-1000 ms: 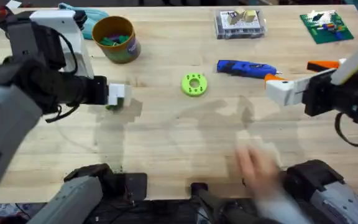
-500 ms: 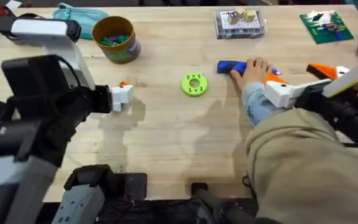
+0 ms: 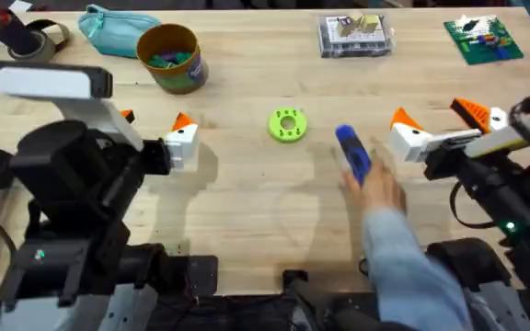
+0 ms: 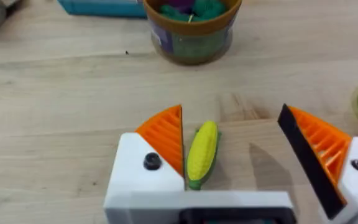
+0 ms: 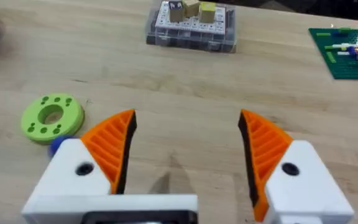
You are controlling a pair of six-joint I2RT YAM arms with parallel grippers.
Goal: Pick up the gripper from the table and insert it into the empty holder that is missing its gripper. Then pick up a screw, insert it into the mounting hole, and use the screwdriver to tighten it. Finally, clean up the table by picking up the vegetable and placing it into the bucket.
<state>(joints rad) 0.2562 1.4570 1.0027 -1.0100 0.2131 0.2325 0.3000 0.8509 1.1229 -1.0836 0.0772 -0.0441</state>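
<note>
The light wooden bench carries everything here. The left arm rises large and dark at the lower left of the overhead view, and its hand is spread wide open, white mounts tipped with orange ribbed pads. The right arm reaches in from the right edge; its hand is likewise open, both orange fingers apart over bare wood. A person's hand, on a light-blue sleeve coming up from the lower edge, holds the bright-blue screwdriver just above the bench, between the lime-green disc and the right arm's hand. The mustard-yellow bucket stands at the far left of the bench, with green and purple bits inside it, beside a teal pouch. A clear parts box sits at the far middle and a green board at the far right. The yellow-and-green vegetable, shaped like a little corn cob, lies on the bench below the left hand's open fingers, touching neither orange pad.
</note>
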